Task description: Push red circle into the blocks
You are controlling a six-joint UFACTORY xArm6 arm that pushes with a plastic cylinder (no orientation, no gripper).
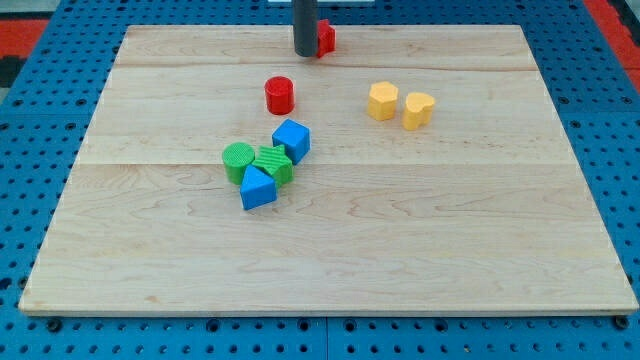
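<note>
Wooden bench (420,230) top sitting on a blue pegboard (620,150) base, light planks, pretty plain setup. Going from the view's left: a cluster near the middle with a green circle (238,160), a second green block (272,164) touching it (shape hard to call), a blue triangle-ish block (257,188) just below them and a blue cube (291,140) at the upper right of the bunch. Red circle (280,95) stands above that cluster, close but not touching, with open wood between. My tip (305,53) is further up, near the top edge, with another red block (325,38) half hidden right behind the rod. Off to the right, two yellow blocks (383,101) (418,109) sit side by side, well apart from everything else. No fingers on this rig, so nothing to say there. No writing or labels I can read anywhere.
</note>
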